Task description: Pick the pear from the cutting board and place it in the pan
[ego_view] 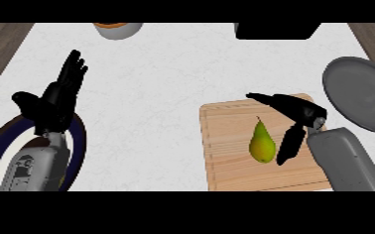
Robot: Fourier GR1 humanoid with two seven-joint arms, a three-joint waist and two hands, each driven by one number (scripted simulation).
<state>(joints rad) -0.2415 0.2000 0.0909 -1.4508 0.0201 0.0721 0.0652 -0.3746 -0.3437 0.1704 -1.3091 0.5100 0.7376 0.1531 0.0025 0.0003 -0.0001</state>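
Head view, teardrop pear (262,143) on wooden cutting board (227,129) (right hand (302,111) beside)

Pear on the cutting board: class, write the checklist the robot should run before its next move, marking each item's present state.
1. Yellow-green pear lies on the pale wooden cutting board: ok.
2. Right hand beside the pear, fingers open: ok.
3. Right hand touching the pear: cannot tell.
4. Grey round pan in view, right of the board: ok.
5. Left hand resting open at left, away from the board: ok.
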